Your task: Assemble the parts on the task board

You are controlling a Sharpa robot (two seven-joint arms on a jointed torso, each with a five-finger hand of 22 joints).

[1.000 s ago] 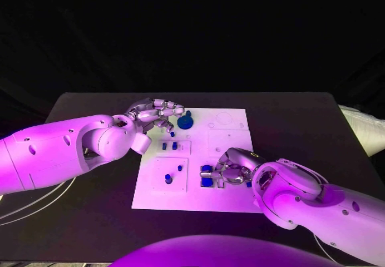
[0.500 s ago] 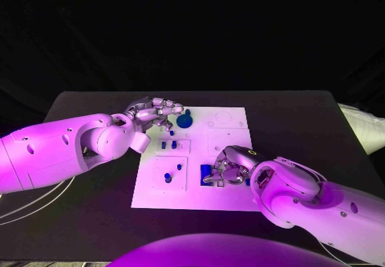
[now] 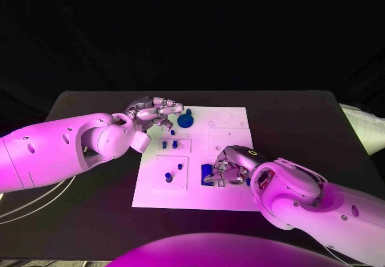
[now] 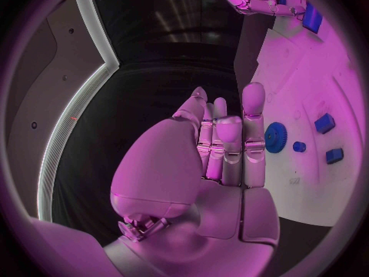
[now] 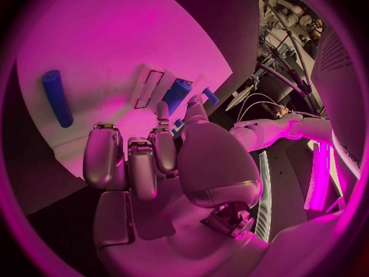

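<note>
A black table carries the white task board (image 3: 228, 196). The right hand (image 3: 227, 169) hovers curled over blue parts (image 3: 208, 176) near the board's front edge; whether it grips one, I cannot tell. They look light, rigid and slick, best pinched at the sides. The left hand (image 3: 154, 112), fingers together and holding nothing, hangs beside the blue gear (image 3: 185, 120). Since a second ago, the right hand has crept slightly forward.

Your left hand (image 3: 154, 113) sits over the far left corner of the task board (image 3: 228, 197), just beside the blue gear (image 3: 185, 119). Your right hand (image 3: 228, 168) covers the near middle. The far right of the board lies open between them.
</note>
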